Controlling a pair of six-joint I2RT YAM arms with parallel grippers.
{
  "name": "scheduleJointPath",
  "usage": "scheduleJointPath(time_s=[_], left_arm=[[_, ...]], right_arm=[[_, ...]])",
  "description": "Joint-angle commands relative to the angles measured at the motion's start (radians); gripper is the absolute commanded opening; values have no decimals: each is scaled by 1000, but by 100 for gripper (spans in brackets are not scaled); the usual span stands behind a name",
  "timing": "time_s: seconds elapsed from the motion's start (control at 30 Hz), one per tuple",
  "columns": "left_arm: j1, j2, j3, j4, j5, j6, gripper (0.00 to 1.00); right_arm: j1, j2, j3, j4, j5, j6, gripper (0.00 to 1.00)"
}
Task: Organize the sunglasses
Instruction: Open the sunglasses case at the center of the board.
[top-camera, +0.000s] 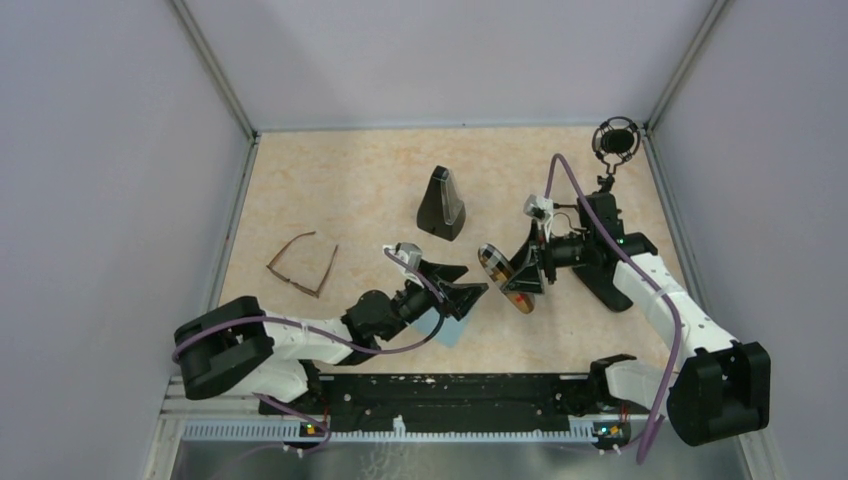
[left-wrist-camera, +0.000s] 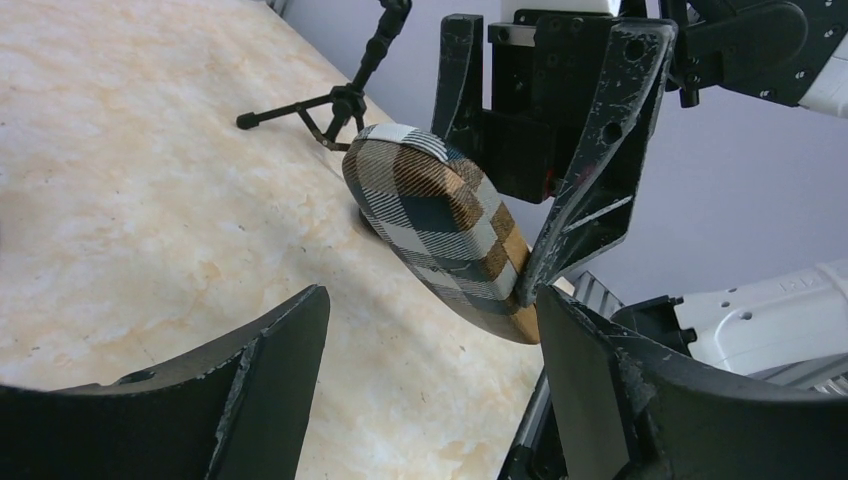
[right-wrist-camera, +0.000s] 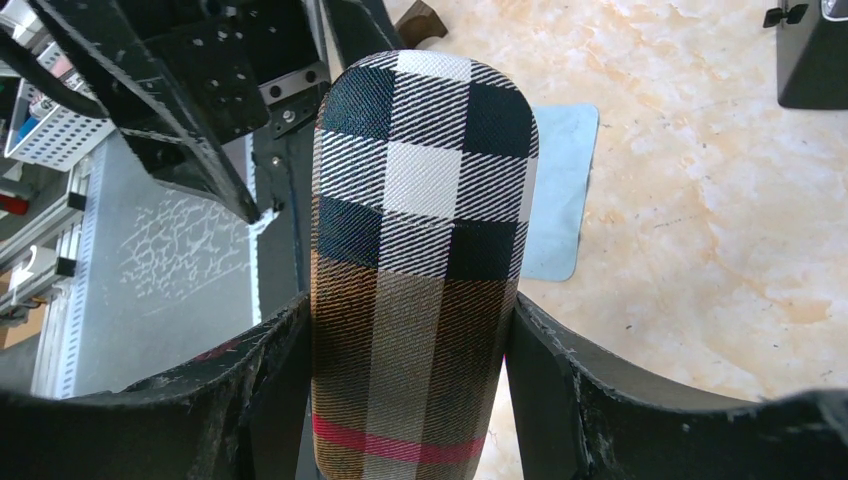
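The brown-framed sunglasses (top-camera: 295, 281) are seen lying on the marbled tabletop (top-camera: 350, 180), well to the left of the left gripper (top-camera: 475, 281) and apart from it. Their long thin temples are unfolded and pointed toward the far side of the table. They are touched by neither gripper. Only this one pair can be made out in the overhead view.

The left gripper's jaws are spread wide and nothing is held between them. It is held well above the table, with a light blue cloth (top-camera: 447, 328) lying partly beneath it and to its near side. In the left wrist view its two black fingers (left-wrist-camera: 250, 380) frame the plaid cylindrical case (left-wrist-camera: 440, 230), which is placed just ahead of them and is not touched by them.

The plaid case is clamped by the right gripper (right-wrist-camera: 405, 320), whose fingers are pressed against its two long sides. The case is tilted, with one rounded end pointed toward the left gripper. From the left wrist view its lower edge appears to be well above the tabletop.

A black triangular case (top-camera: 440, 205) is stood upright beyond the left gripper, toward the far side, apart from both grippers. A small black tripod (left-wrist-camera: 335, 105) is seen on the table beyond the right gripper, near the far corner.
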Motion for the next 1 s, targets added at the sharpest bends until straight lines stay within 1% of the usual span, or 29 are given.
scheduleJointPath(time_s=[0.0,0.23,0.43,0.67,0.8,0.97], left_arm=[[19,48,17,132,91,-55,82],[25,123,68,153,133,-66,82],[39,170,84,186,137,-96,81],[62,216,92,195,145,-108,77],[84,253,97,162,138,-135,75],[119,286,114,-5,77,-208,70]], right_arm=[[6,-29,-11,29,-70,-21,0],[6,-30,-19,40,-78,-9,0],[7,-28,-19,14,-100,-41,0],[6,-34,-10,-13,-153,-66,0],[6,-48,-10,-16,-175,-79,0],[-18,-80,6,-15,-215,-73,0]])
